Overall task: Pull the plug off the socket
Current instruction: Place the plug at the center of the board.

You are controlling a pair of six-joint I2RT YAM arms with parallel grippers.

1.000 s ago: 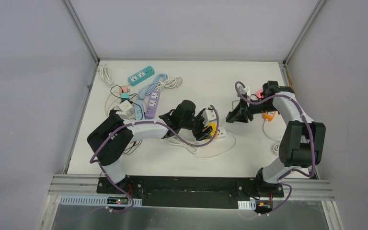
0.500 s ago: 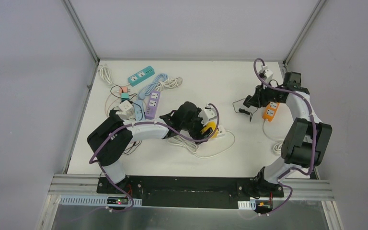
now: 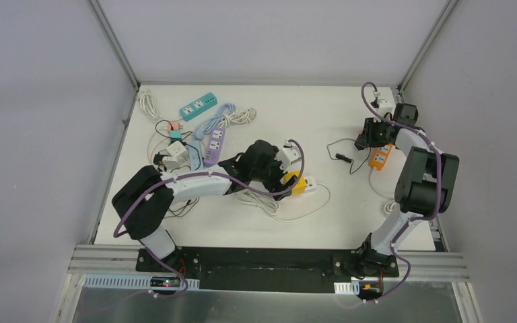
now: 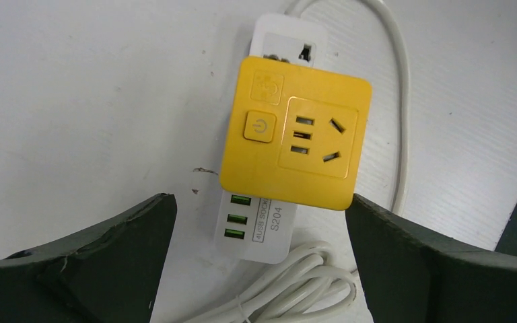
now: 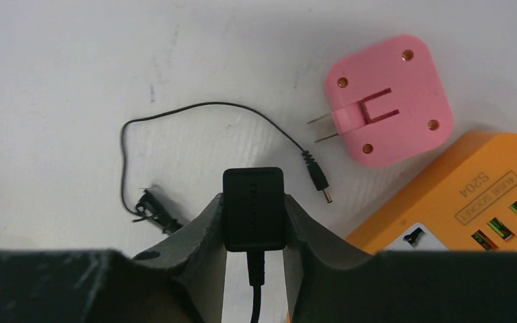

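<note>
A yellow socket cube (image 4: 296, 151) sits plugged into a white power strip (image 4: 259, 229), and its face holds no plug. Both show mid-table in the top view, the cube (image 3: 295, 182) on the strip (image 3: 309, 184). My left gripper (image 4: 259, 205) is open just above them, one jaw on each side, touching neither; the top view shows it (image 3: 279, 169) too. My right gripper (image 5: 253, 202) is shut on a black plug (image 5: 253, 208) with a thin black cable (image 5: 175, 111). It holds the plug at the far right (image 3: 369, 138), well away from the cube.
A pink adapter (image 5: 387, 101) and an orange power strip (image 5: 471, 198) lie under the right gripper. The strip's coiled white cable (image 3: 276, 205) lies by the left gripper. Teal (image 3: 197, 106) and purple (image 3: 215, 145) strips, small adapters and cords crowd the back left.
My right gripper has carried the black plug from right of mid-table to the far right side. My left arm has shifted slightly and stays over the cube.
</note>
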